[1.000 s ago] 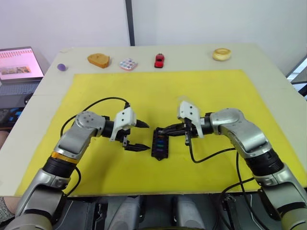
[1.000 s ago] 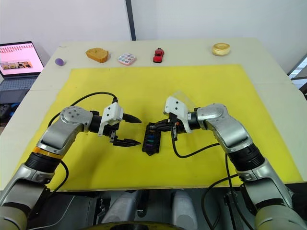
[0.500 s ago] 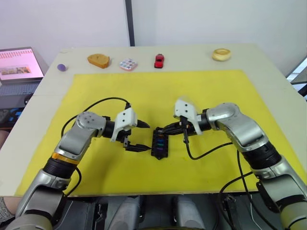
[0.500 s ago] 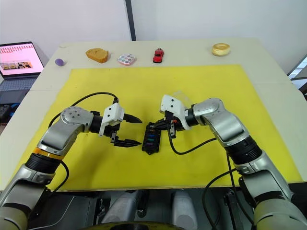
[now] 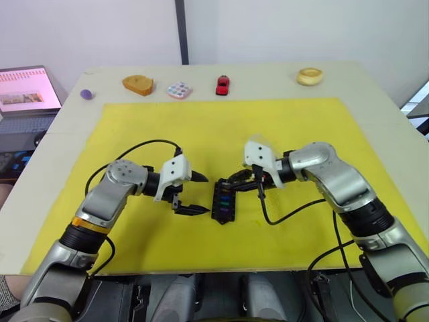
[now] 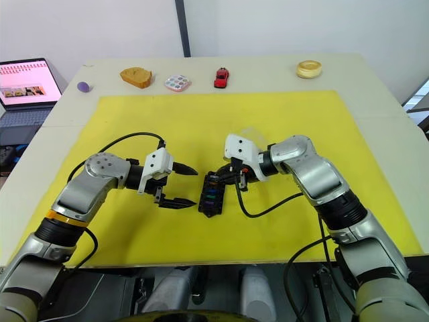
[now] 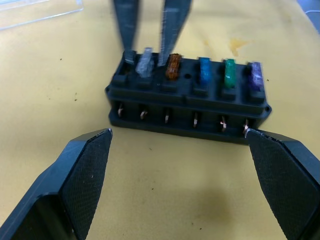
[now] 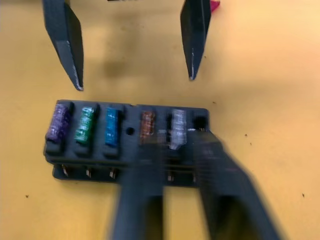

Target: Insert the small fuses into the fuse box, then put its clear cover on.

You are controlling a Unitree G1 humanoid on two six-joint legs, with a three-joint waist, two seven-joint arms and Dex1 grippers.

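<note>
Left eye view, going from left to right: the left gripper [image 5: 192, 194] sits low over the yellow mat [image 5: 134, 127] with its two fingers spread wide apart, nothing between them, just beside the fuse box [image 5: 222, 200] and not touching it. The fuse box lies near the middle of the mat, lengthwise away from the robot. In the left wrist view five small fuses [image 7: 229, 72] stand in its slots: purple, green, teal, amber and grey, with the end slot past the grey one showing no coloured fuse. The right gripper [image 5: 236, 184] comes in from the other side, its fingertips down at that end of the box on either side of the grey fuse [image 7: 145, 62]; the gap between them is narrow, but the fingers are blurred and I cannot tell whether they clamp it. The clear cover [image 7: 40, 11] lies on the mat behind the box. Beyond the mat stand a purple ball [image 5: 86, 94], a brown block [image 5: 137, 84], a pastel tile [image 5: 179, 90], a red toy car [image 5: 222, 84] and a pale ring [image 5: 310, 76].
</note>
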